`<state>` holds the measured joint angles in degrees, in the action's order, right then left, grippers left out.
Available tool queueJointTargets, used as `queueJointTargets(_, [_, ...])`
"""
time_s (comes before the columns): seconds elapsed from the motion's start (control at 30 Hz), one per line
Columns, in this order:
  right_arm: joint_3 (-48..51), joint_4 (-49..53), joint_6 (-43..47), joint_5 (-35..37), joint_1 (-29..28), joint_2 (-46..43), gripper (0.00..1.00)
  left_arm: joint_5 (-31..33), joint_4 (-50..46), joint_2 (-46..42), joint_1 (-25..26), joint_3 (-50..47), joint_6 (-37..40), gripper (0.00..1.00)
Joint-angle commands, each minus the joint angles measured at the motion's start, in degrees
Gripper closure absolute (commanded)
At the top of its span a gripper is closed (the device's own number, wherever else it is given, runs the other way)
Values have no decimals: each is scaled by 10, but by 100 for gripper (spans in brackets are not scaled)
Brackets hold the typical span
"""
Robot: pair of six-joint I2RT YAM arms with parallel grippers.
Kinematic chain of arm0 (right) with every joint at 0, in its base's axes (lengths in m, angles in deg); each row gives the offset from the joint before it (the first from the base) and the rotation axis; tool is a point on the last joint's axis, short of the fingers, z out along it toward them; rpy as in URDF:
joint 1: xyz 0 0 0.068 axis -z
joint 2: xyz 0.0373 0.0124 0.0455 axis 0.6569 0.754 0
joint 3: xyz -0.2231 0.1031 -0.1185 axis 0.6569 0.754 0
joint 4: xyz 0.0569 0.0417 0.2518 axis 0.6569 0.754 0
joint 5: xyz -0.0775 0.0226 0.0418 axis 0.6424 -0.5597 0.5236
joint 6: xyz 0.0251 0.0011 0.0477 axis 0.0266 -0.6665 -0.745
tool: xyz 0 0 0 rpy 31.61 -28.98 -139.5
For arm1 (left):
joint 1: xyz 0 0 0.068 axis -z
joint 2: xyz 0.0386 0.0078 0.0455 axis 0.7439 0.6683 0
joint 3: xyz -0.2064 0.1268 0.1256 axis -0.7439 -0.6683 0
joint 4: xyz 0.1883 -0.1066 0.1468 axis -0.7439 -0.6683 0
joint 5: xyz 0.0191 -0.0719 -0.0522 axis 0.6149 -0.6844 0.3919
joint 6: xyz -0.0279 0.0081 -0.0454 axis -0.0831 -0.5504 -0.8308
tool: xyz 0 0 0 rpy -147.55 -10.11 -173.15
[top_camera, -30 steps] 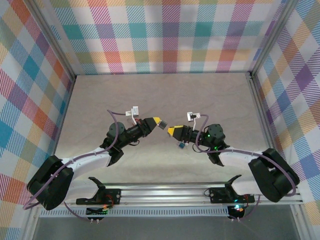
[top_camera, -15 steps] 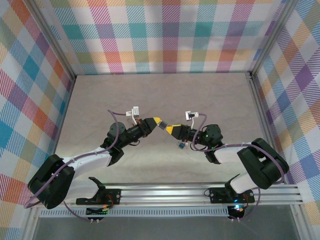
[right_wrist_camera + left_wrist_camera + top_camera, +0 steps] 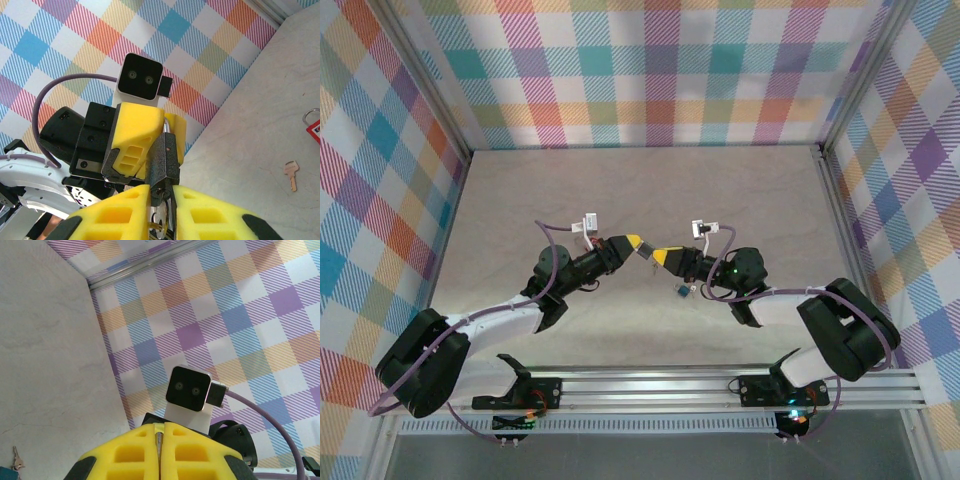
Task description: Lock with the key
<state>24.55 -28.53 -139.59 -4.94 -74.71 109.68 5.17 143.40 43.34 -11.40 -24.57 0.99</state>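
Left pincer [image 3: 640, 243] clamps a dark padlock [image 3: 164, 152]; right pincer [image 3: 161, 192] narrowly parted, grip unclear.

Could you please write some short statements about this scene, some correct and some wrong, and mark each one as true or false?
1. The left gripper and the right gripper meet tip to tip above the table. True.
2. The left gripper's fingers stand wide open. False: they are shut, pinching a thin metal blade, apparently the key.
3. A small blue padlock lies on the table close to the right gripper. True.
4. The loose key in the right wrist view hangs from a gripper. False: it lies on the table, near a red padlock.
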Motion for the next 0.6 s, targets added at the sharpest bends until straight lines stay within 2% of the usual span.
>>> queueJointTargets(0.0, [-11,-32,-1,-14,3,-12,82,7,52,-7,5,-4,-3,100])
queueJointTargets(0.2, [-14,-32,-2,-14,-2,-13,82,10,51,-10,5,-5,-3,100])
queueJointTargets(0.4, [-14,-32,1,-10,-8,-12,89,14,57,-7,6,-7,-5,100])
queueJointTargets(0.57, [-13,-32,1,-9,-9,-10,90,16,59,-8,6,-9,-5,100])
